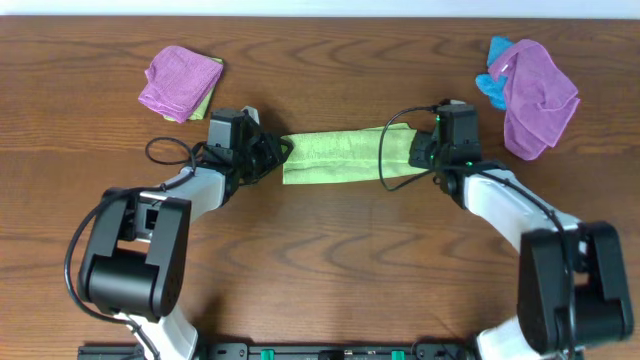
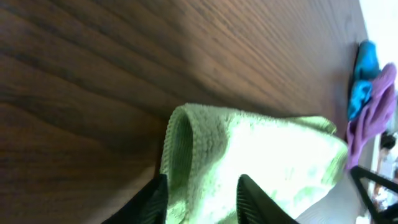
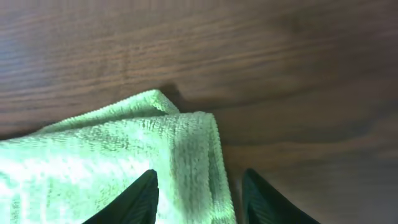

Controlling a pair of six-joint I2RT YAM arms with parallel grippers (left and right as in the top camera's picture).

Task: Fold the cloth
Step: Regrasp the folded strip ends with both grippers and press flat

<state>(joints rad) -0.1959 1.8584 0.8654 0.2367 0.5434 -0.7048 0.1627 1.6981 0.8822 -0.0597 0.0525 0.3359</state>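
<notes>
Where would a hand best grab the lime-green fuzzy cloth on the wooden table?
Probably at a short end, from above: the lime-green microfibre cloth lies as a long flat strip, and its ends are thick folded edges, easy to pinch.

The lime-green microfibre cloth [image 1: 335, 157] lies on the brown wooden table [image 1: 330, 260], between the left gripper [image 1: 283, 155] and the right gripper [image 1: 408, 152].

Table [image 1: 330, 270]: dark brown wood-grain top, grain running left to right, filling nearly the whole overhead view. Pale strip [image 1: 320, 7]: off-white, along the far edge. Light: even, with a soft sheen on the wood.
</notes>
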